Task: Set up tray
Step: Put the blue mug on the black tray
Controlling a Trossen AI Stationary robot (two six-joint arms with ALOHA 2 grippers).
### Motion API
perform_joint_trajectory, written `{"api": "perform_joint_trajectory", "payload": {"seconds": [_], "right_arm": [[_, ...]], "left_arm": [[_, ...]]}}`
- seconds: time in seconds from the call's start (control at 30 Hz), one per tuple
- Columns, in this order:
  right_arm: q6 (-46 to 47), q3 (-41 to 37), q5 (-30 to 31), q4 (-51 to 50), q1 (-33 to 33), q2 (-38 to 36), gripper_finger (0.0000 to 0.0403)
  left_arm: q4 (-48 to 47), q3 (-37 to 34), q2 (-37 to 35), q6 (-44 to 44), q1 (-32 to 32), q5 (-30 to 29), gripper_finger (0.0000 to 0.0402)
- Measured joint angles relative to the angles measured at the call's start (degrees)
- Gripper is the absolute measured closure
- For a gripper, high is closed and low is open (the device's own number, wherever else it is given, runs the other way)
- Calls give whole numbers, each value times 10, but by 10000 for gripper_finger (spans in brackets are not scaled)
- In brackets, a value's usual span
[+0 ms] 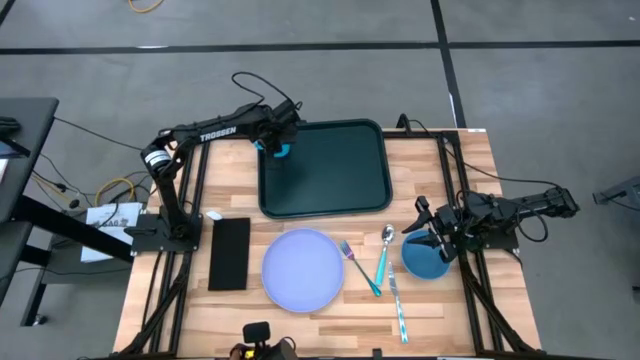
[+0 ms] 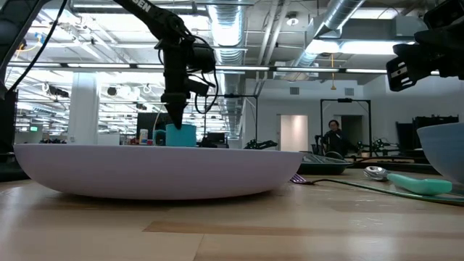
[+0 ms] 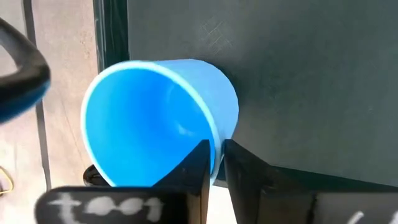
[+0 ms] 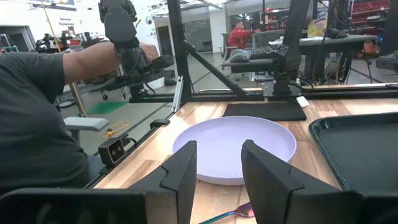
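My left gripper (image 3: 214,163) pinches the blue cup's (image 3: 158,118) rim — one finger inside, one outside — with the tray (image 1: 330,170) directly beneath. I should lower straight, release only once seated. My right gripper (image 4: 217,165), fingers spread, waits over the blue bowl (image 1: 425,258).

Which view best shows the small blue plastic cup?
Left wrist view: the blue plastic cup, rim pinched by the left gripper, fills it. High view shows a sliver, low view its side; right wrist view none.
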Motion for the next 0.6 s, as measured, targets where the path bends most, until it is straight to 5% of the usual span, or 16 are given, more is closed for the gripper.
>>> {"api": "perform_joint_trajectory", "payload": {"seconds": [0.6], "right_arm": [[0,0,0,0,0,0,284]], "left_arm": [[-12,0,0,0,0,-13,357]]}}
